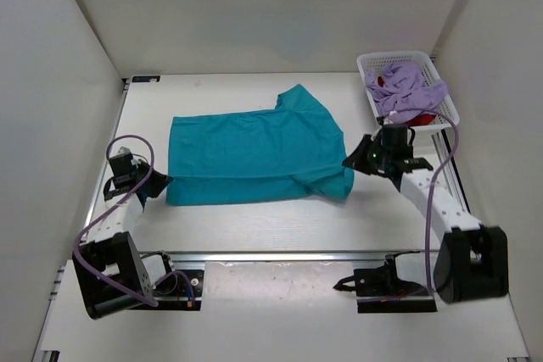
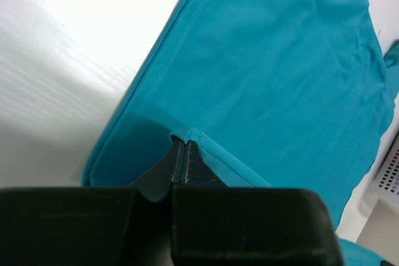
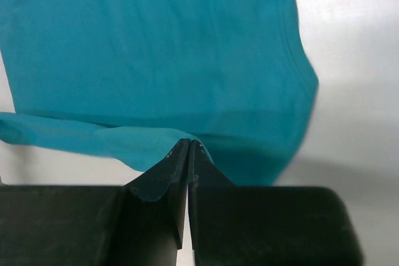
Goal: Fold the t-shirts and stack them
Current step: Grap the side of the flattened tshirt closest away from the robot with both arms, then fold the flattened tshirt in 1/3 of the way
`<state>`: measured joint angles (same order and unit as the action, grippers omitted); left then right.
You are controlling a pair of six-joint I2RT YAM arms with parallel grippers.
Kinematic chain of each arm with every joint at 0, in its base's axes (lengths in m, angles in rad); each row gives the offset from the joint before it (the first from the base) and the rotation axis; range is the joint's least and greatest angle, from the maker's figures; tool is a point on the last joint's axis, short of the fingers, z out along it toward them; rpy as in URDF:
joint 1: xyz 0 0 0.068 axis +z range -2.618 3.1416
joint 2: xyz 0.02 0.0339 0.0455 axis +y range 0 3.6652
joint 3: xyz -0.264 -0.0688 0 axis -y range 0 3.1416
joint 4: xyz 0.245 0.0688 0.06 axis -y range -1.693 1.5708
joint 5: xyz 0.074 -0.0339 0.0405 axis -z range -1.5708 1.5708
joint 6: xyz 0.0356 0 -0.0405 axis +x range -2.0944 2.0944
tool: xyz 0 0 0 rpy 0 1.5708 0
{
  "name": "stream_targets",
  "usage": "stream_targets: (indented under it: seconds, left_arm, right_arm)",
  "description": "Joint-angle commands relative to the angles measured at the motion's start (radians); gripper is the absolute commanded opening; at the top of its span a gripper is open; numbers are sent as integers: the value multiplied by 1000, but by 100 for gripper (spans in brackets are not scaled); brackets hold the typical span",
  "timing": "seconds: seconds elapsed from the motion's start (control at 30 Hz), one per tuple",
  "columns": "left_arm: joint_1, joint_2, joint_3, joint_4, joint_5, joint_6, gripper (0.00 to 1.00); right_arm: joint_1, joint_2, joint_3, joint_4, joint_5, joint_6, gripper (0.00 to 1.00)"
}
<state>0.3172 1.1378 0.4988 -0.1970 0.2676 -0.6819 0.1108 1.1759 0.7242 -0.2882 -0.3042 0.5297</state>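
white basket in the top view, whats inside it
A crumpled lavender shirt fills most of the basket. Some red cloth peeks out from under it. How much red lies beneath, and the basket's floor, are covered.

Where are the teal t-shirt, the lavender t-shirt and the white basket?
teal t-shirt [image 1: 254, 154]: top external view, middle of its body.
lavender t-shirt [image 1: 411, 91]: top external view, bunched cloth in the basket.
white mesh basket [image 1: 390, 56]: top external view, far rim.

Overhead view; wrist close-ups, shared teal shirt
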Motion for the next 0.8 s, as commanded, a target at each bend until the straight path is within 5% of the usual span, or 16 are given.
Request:
stream_targets:
  seconds: [0.0, 0.4, 0.5, 0.57, 0.63, 0.67, 0.77]
  left_arm:
    - [-30, 25, 61, 82, -53, -47, 0]
    - [-29, 229, 90, 149, -88, -56, 0]
    - [-18, 255, 112, 159, -59, -61, 9]
    - [-13, 260, 124, 154, -54, -57, 19]
    - [-1, 223, 130, 151, -25, -57, 51]
    - [-7, 188, 138, 139, -39, -48, 59]
    - [-44, 100, 153, 105, -76, -4, 57]
  right_arm:
    - [4, 173, 125, 66, -1, -66, 0]
    - [23, 594, 544, 34, 36, -152, 0]
    - [26, 672, 604, 7, 45, -160, 0]
    - [35, 680, 618, 15, 65, -158, 14]
    - [32, 668, 615, 32, 63, -154, 31]
    - [41, 642, 609, 38, 60, -146, 40]
    - [32, 538, 517, 61, 97, -129, 49]
